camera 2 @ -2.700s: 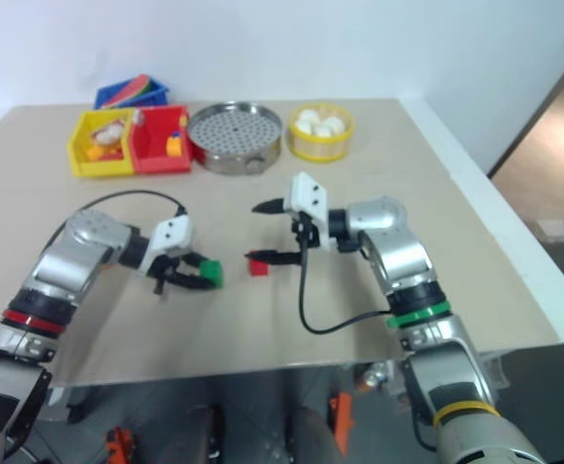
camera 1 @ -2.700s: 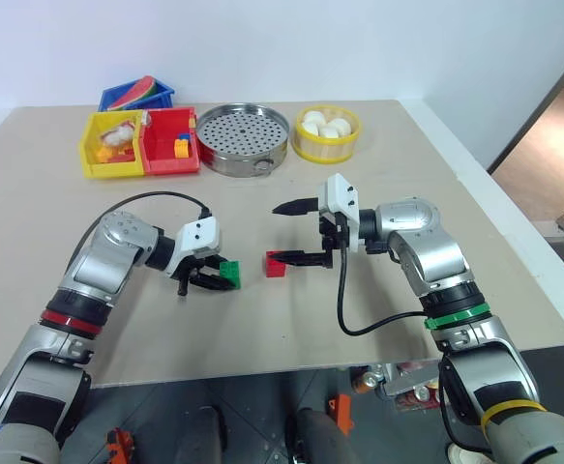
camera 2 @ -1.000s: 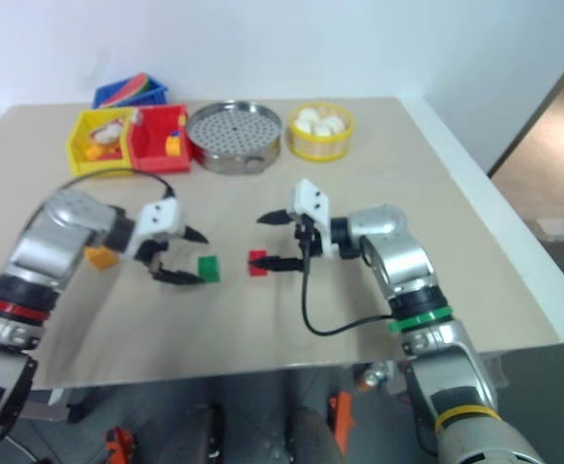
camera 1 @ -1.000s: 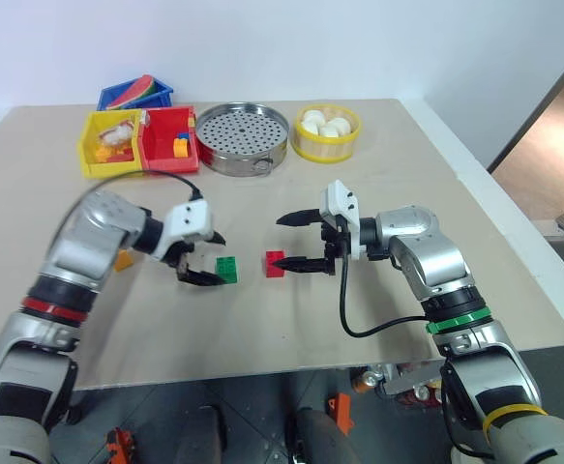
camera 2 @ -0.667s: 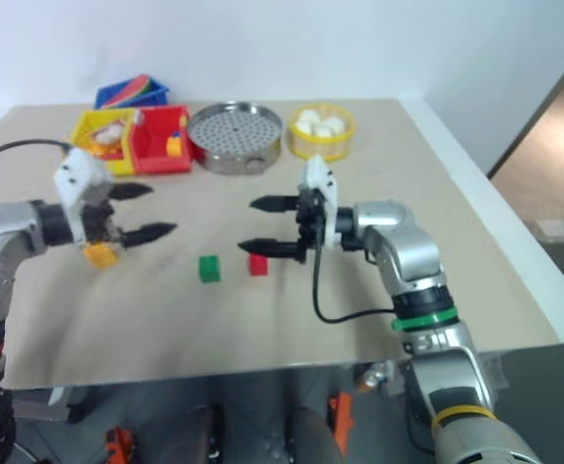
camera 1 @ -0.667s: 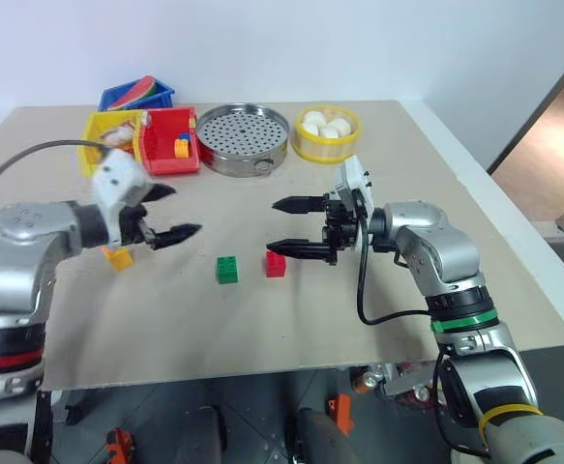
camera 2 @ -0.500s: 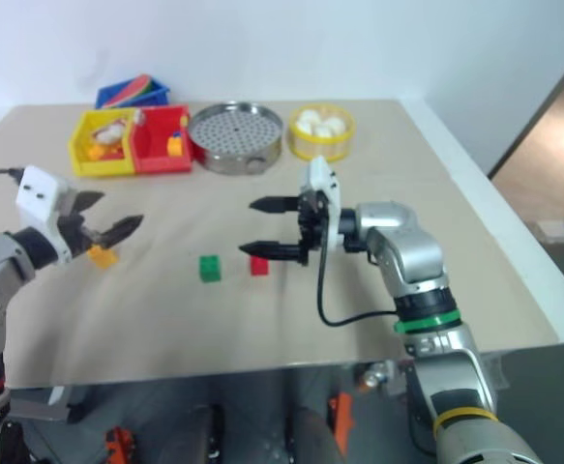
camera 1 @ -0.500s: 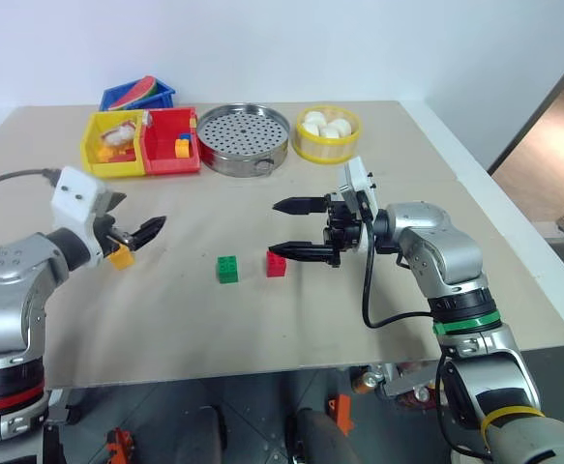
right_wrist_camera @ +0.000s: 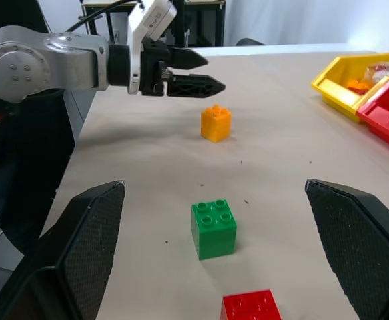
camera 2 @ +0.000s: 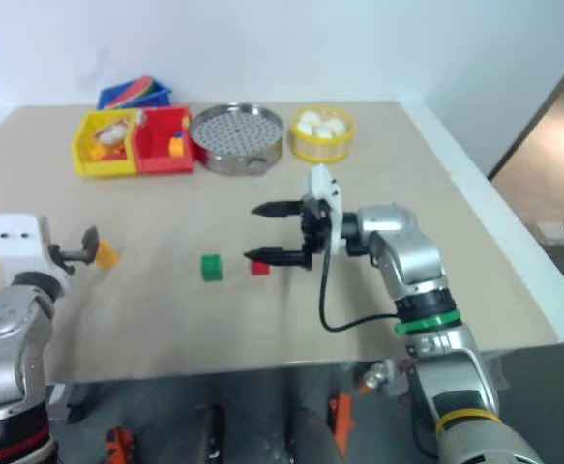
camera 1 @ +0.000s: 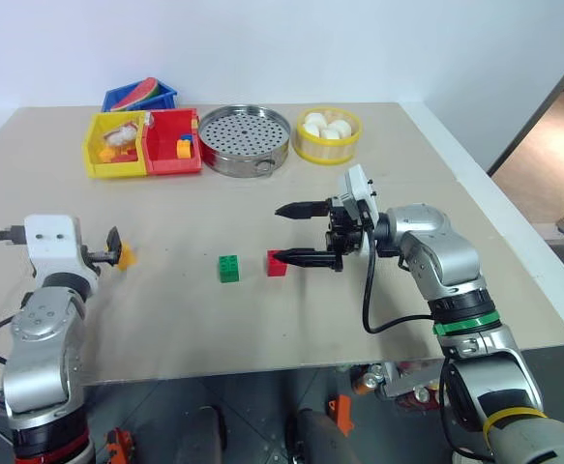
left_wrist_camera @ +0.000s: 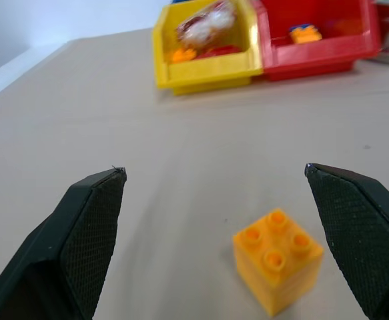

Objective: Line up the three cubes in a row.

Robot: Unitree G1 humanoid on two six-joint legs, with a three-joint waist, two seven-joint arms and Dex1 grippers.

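Note:
Near the table's middle the green cube (camera 1: pixel 227 269) and the red cube (camera 1: pixel 277 264) sit side by side, a small gap apart. The orange-yellow cube (camera 1: pixel 126 256) stands alone further left. My left gripper (camera 1: pixel 113 249) is just to the left of it, pointing at it, open; in the left wrist view the cube (left_wrist_camera: pixel 277 268) lies between the wide fingers (left_wrist_camera: pixel 91 220), untouched. My right gripper (camera 1: pixel 282 233) is open, pointing left, and its lower fingertip is right beside the red cube. The right wrist view has the red cube (right_wrist_camera: pixel 251 307), the green cube (right_wrist_camera: pixel 213 228) and the orange-yellow cube (right_wrist_camera: pixel 215 123) roughly in line.
At the back left stand a yellow bin (camera 1: pixel 117 145), a red bin (camera 1: pixel 172 142) and a blue bin (camera 1: pixel 138 97) with toys. A round metal steamer tray (camera 1: pixel 244 138) and a yellow basket of white balls (camera 1: pixel 327 132) sit at the back middle.
My left gripper let go of the green cube, swung left across the table and turned to face the orange-yellow cube. The right gripper stayed open by the red cube, hardly moving.

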